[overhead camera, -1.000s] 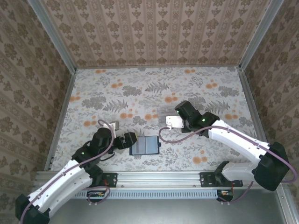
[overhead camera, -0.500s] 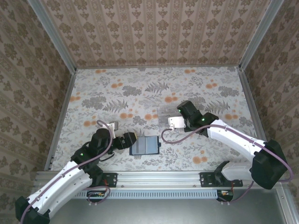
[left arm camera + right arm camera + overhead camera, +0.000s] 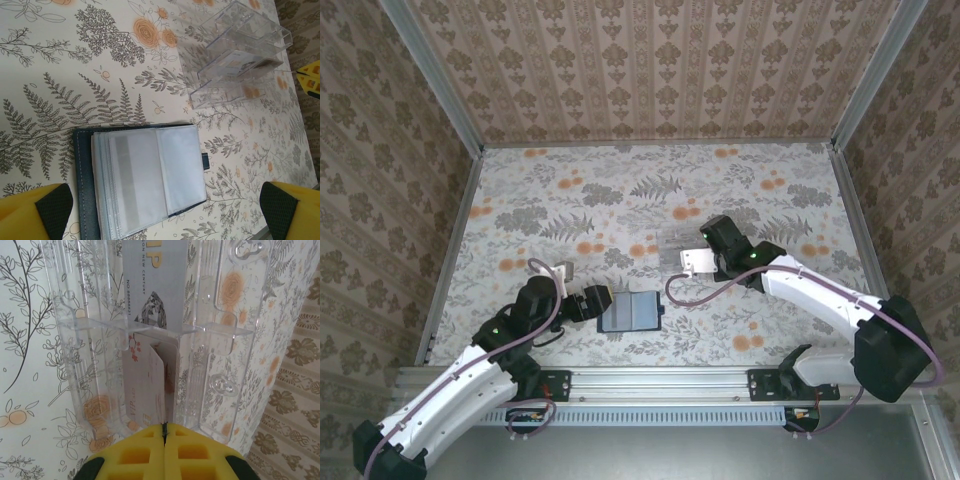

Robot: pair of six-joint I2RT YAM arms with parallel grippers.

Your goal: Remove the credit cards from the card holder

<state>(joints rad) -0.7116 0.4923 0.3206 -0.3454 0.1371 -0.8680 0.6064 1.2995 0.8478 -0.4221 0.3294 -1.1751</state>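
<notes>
Risks, left to right:
- Wallet (image 3: 140, 185) lies open and flat on the table (image 3: 50, 65), clear sleeves up, nothing pinning it. A pull on a sleeved card would likely drag the whole wallet.
- Sleeves are slick and stacked. The fingers could catch a sleeve instead of a card, or take two cards at once.
- At the clear tray (image 3: 235, 47), the held card (image 3: 150, 385) stands on edge inside a slot. If let go while tilted, it may lean on the wall or wedge. A sideways nudge from the arm could also shove the light tray.

Tools:
- Left gripper (image 3: 167, 211): jaws spread wide, dark pads (image 3: 52, 206) far apart, holding nothing. It sits just beside the wallet's left edge; it is not touching the wallet.
- Right gripper (image 3: 164, 447): yellow fingers pressed together, pinching the pale, pinkish card by its near edge, with the card's far end down in the tray.

Cards: one printed card (image 3: 155, 280) stands upright in the tray. The wallet's sleeves look pale, and one shows a grey stripe (probably a card, count unclear).
</notes>
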